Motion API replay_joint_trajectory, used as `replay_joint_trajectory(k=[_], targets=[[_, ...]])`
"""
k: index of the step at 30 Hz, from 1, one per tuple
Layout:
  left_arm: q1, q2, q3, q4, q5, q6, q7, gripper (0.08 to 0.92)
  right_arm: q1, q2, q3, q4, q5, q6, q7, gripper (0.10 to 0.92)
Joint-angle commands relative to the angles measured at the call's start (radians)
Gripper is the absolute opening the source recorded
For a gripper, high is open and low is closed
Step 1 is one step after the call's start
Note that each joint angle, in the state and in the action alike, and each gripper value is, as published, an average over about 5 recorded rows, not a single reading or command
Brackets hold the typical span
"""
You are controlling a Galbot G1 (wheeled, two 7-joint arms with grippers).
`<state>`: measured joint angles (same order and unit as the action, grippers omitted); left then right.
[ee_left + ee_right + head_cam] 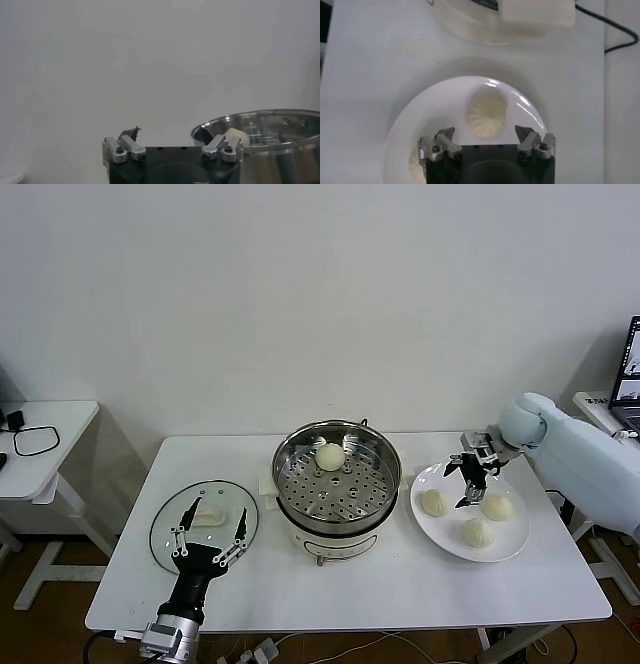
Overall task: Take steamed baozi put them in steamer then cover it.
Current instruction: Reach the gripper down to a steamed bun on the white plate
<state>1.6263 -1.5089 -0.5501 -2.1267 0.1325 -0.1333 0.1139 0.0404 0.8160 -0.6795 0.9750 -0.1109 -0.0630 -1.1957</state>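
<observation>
The shiny steamer [335,474] stands mid-table with one steamed baozi [330,456] on its perforated floor. Three more baozi [434,502] [497,506] [478,532] lie on a white plate [442,538] to its right. Just above that plate hovers my right gripper [470,479], open and empty. In the right wrist view its fingers frame a pleated baozi [486,114] below the right gripper [484,134] without touching it. My left gripper [208,529] is open over the glass lid [165,529]. The left wrist view shows the left gripper [167,132] empty, the steamer [270,135] beyond it.
The glass lid lies flat at the table's left, its cream handle [208,517] up. A side table [45,444] with a black cable stands farther left. The steamer's white base [495,20] and a black cord [615,37] lie beyond the plate in the right wrist view.
</observation>
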Motion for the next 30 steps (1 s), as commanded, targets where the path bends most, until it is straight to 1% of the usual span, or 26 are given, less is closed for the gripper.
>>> replay_joint_trajectory(k=[1, 12, 30], targets=[[-0.005, 0.001, -0.002, 0.013, 0.001, 0.0, 0.001, 0.823, -0.055, 0.098, 0.068, -0.146, -0.055, -0.006, 0.019, 0.823], [-0.019, 0.001, -0.002, 0.032, 0.0, 0.0, 0.001, 0.823, -0.08, 0.156, 0.116, -0.22, -0.111, 0.02, 0.032, 0.823], [-0.02, -0.002, -0.004, 0.036, 0.001, -0.004, 0.001, 0.823, -0.095, 0.164, 0.133, -0.209, -0.127, 0.021, 0.025, 0.815]])
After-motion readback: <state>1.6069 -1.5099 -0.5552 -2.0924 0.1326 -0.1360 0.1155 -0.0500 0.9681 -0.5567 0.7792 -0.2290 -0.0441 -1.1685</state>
